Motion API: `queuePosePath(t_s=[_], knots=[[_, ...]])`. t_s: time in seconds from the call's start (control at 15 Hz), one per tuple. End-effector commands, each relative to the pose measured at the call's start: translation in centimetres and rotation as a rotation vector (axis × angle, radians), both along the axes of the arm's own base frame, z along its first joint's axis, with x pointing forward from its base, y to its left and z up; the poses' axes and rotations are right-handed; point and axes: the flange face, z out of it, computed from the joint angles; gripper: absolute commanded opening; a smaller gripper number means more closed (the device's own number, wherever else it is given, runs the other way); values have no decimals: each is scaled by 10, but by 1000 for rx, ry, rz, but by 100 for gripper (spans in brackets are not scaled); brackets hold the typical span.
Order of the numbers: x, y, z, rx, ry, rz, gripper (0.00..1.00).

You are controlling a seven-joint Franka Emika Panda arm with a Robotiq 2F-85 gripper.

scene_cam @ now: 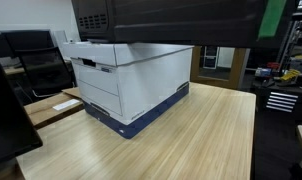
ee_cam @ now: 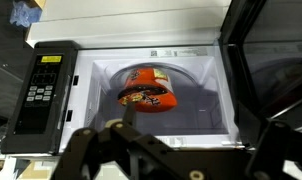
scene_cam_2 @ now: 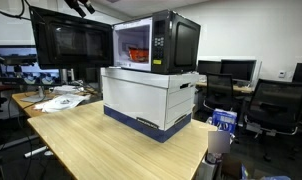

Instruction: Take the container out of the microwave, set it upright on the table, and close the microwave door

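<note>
The black microwave [scene_cam_2: 156,45] stands on a file box, its vent grille [scene_cam: 91,18] showing in an exterior view. The microwave door [ee_cam: 276,60] [scene_cam_2: 181,45] is swung wide open. Inside the lit white cavity the red container [ee_cam: 146,90] [scene_cam_2: 138,52] lies tipped over, its printed top facing outward. My gripper [ee_cam: 181,150] hovers in front of the opening, short of the cavity. It is open, with the dark fingers [ee_cam: 86,150] spread wide and nothing between them. The light wood table [scene_cam: 191,140] [scene_cam_2: 101,140] stretches below.
A white-and-blue file box [scene_cam: 131,85] [scene_cam_2: 146,100] carries the microwave. The control panel [ee_cam: 46,90] sits right of the cavity. A desk with papers [scene_cam_2: 56,100], monitors [scene_cam_2: 66,45] and office chairs [scene_cam_2: 276,100] surround the table. A small blue-and-white item [scene_cam_2: 223,120] stands beyond the table's corner.
</note>
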Motion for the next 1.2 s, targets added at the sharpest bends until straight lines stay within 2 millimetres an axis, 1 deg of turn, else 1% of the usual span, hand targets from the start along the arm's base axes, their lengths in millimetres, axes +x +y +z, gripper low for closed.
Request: queuePosePath(t_s=[0.0, 0.07, 0.33, 0.53, 0.67, 0.87, 1.13], knots=[[21, -24, -32, -4, -15, 4, 100], [30, -34, -42, 2, -8, 12, 100], [49, -61, -65, 2, 9, 17, 100], [60, -74, -81, -3, 15, 35, 100], [67, -76, -90, -15, 4, 51, 100], [79, -73, -103, -33, -32, 73, 100], [89, -70, -109, -16, -139, 35, 100]])
